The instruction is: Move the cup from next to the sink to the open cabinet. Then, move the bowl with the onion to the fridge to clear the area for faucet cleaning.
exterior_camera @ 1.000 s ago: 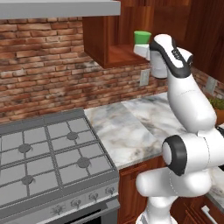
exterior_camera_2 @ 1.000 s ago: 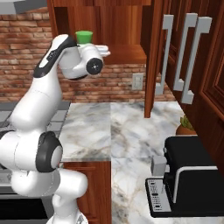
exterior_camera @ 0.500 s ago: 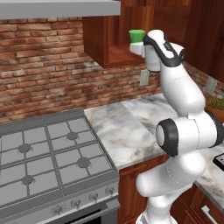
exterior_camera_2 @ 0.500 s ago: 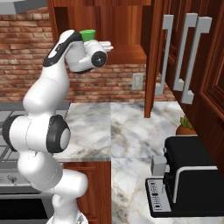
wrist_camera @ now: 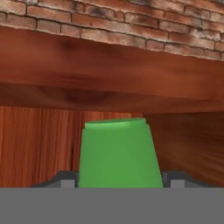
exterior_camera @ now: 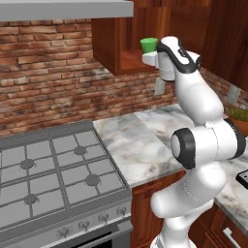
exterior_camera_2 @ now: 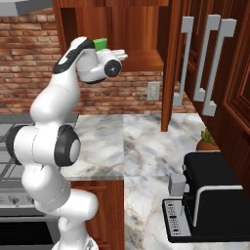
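The bright green cup (exterior_camera: 148,44) is up at the front of the open cabinet (exterior_camera: 119,51), level with its wooden shelf (exterior_camera_2: 141,58). My gripper (exterior_camera: 150,57) is shut on the cup, holding it from the room side. In the hand view the cup (wrist_camera: 116,151) sits between my two fingertips (wrist_camera: 65,179), with the cabinet's wood and the brick wall behind it. From the right base view the arm covers most of the cup (exterior_camera_2: 101,43), and my gripper (exterior_camera_2: 120,52) points at the shelf. I cannot tell whether the cup touches the shelf. The sink, bowl, onion, fridge and faucet are out of view.
A grey gas stove (exterior_camera: 48,169) lies at the lower left beside the marble counter (exterior_camera: 138,140). A black appliance (exterior_camera_2: 210,195) stands on the counter at the right, under tall cabinet doors with silver handles (exterior_camera_2: 205,63). The brick wall has an outlet (exterior_camera_2: 153,91).
The arm has swung and stretched towards the cabinet, carrying the cup a little left and closer to the shelf opening. The grip on the cup is unchanged.
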Robot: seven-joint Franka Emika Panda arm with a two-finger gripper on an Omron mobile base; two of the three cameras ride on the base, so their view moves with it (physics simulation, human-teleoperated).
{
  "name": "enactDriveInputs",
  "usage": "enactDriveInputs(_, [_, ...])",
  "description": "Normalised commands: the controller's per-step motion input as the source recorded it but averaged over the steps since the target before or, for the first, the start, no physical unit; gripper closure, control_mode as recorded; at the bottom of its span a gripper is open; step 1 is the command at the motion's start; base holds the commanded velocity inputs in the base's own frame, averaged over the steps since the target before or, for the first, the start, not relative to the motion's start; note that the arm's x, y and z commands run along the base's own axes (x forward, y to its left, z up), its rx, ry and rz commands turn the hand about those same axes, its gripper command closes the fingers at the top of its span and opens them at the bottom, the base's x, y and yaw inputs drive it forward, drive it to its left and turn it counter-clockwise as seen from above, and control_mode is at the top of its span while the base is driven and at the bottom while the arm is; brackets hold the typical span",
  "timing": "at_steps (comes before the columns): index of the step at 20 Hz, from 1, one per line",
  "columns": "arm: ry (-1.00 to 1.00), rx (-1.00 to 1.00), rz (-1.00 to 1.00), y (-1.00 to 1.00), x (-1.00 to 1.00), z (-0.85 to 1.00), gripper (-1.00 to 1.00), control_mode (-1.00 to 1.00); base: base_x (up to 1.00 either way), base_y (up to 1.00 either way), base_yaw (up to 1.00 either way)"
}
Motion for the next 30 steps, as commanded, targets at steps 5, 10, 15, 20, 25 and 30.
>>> enactDriveInputs(5, [0.00,0.00,0.00,0.00,0.33,-0.01,1.00,-1.00,0.00,0.00,0.00])
enactDriveInputs(10, [0.03,-0.01,0.00,0.00,0.43,0.00,1.00,-1.00,0.00,0.00,0.00])
enactDriveInputs(15, [0.08,0.00,-0.01,0.00,0.39,-0.01,1.00,-1.00,0.00,0.00,0.00])
enactDriveInputs(20, [0.02,0.01,-0.01,0.00,0.22,-0.16,1.00,-1.00,0.00,0.00,0.00])
enactDriveInputs(25, [0.00,0.03,-0.02,0.00,0.00,-0.31,1.00,-1.00,0.00,0.00,0.00])
enactDriveInputs(30, [0.00,0.01,0.00,0.00,0.04,-0.21,1.00,-1.00,0.00,0.00,0.00])
